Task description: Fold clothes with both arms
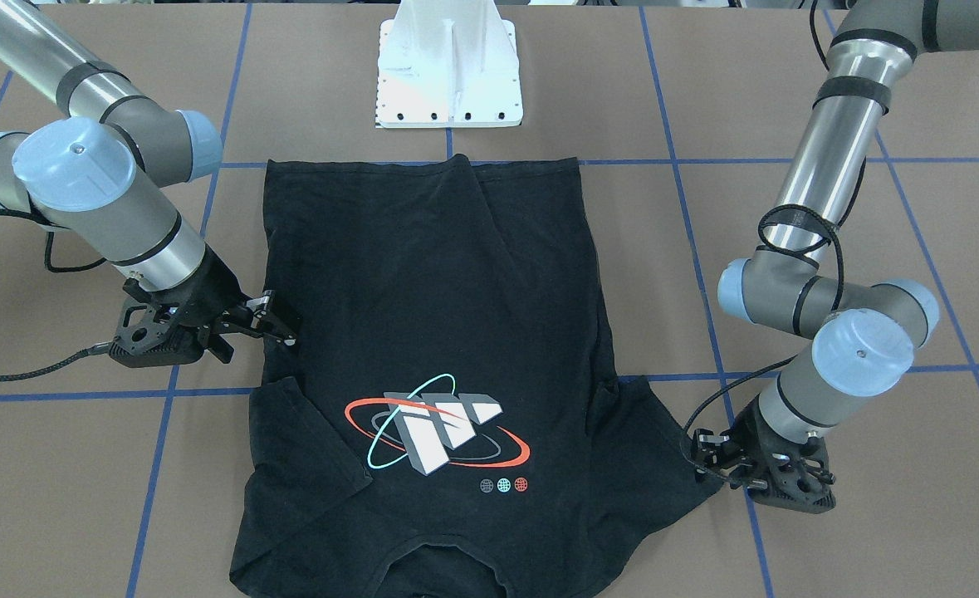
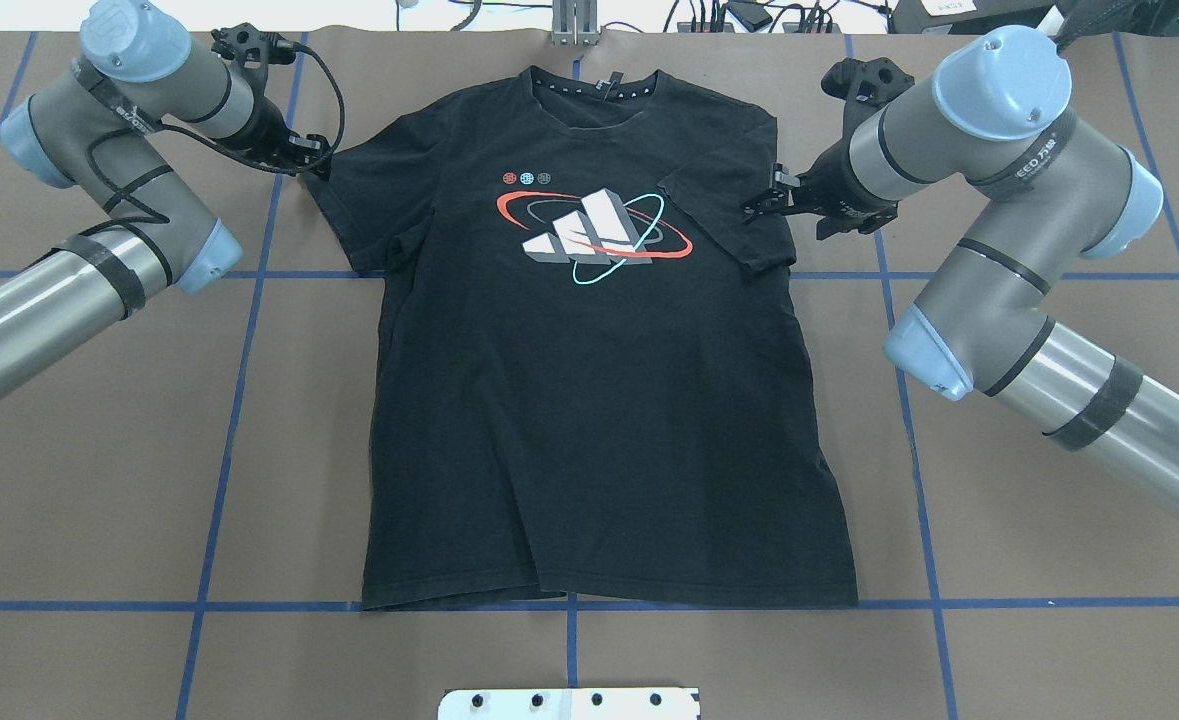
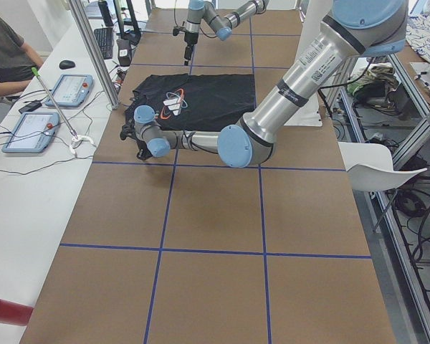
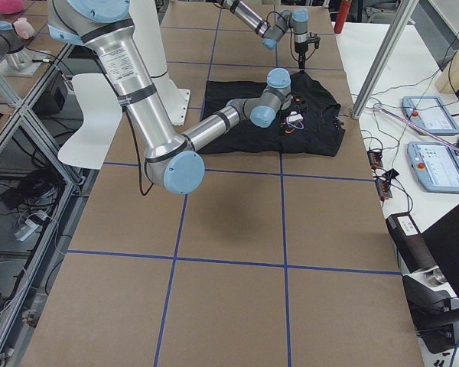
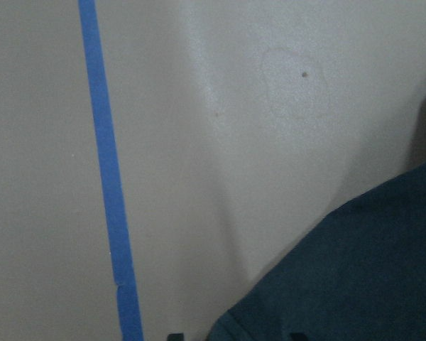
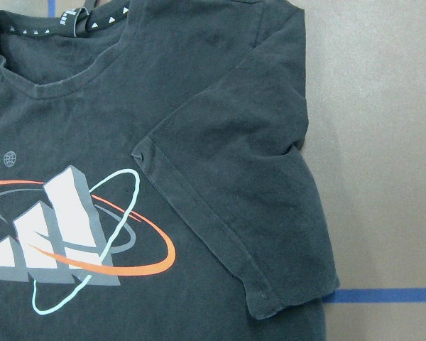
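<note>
The black T-shirt (image 2: 599, 400) lies flat on the table with its logo (image 2: 594, 235) facing up and its collar on the far side from the robot. The sleeve (image 6: 241, 192) on my right side is folded in over the chest. My right gripper (image 2: 761, 200) hovers open well above that sleeve, with nothing between its fingers; it also shows across the table (image 1: 280, 320). My left gripper (image 2: 311, 160) is low at the outer edge of the other sleeve (image 5: 355, 270). Its fingers are apart, and that sleeve lies spread out flat.
The white base pedestal (image 1: 449, 75) stands just behind the shirt's hem. Blue tape lines (image 2: 239, 400) cross the brown table. A person (image 3: 7, 50) sits at a side bench with tablets (image 3: 32, 129) beyond the collar end.
</note>
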Controlling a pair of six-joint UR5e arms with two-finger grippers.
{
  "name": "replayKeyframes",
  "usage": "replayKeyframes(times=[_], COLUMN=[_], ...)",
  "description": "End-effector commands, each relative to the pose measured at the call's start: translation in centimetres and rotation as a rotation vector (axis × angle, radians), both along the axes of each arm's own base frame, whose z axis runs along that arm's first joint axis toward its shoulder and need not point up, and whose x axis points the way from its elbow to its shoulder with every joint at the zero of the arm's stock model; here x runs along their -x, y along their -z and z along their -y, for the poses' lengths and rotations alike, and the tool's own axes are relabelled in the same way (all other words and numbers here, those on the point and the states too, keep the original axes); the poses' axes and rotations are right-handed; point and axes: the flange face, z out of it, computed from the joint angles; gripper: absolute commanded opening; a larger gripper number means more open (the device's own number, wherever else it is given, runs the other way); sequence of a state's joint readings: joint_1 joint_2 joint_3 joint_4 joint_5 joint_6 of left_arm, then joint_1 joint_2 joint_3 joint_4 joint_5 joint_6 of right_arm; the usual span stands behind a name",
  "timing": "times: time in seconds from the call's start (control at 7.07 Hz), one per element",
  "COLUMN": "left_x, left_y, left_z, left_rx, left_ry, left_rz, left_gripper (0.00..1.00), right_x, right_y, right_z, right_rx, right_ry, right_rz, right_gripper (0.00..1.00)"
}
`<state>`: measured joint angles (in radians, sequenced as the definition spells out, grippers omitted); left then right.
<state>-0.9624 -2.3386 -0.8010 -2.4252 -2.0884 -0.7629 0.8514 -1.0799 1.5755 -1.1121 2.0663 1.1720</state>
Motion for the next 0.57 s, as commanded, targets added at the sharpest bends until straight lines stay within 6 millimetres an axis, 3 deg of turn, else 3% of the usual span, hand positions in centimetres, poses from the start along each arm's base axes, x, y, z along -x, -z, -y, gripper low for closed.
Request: replayKeyframes(times=[0.0,0.14,0.28,0.42], left_x=[-0.05,-0.06,-0.08,-0.10], left_y=[-0.28,-0.27,-0.26,-0.16], left_z=[0.01,0.00,-0.03,-0.08], left_rx=[0.004,0.004,0.006,0.007], left_ry=[0.000,-0.002,-0.004,-0.008], left_rz=[0.004,0.003,0.001,-0.003], left_gripper=[0.50,0.29,0.00,0.00], right_x=[-0.08,-0.07,-0.08,-0.08], right_y=[0.00,-0.02,0.00,-0.01], right_z=[0.05,0.05,0.05,0.06], right_rx=[0.001,0.003,0.001,0.001], right_ry=[0.000,-0.001,0.000,-0.002], right_rz=[0.001,0.000,0.001,0.000], right_gripper=[1.00,1.00,1.00,1.00])
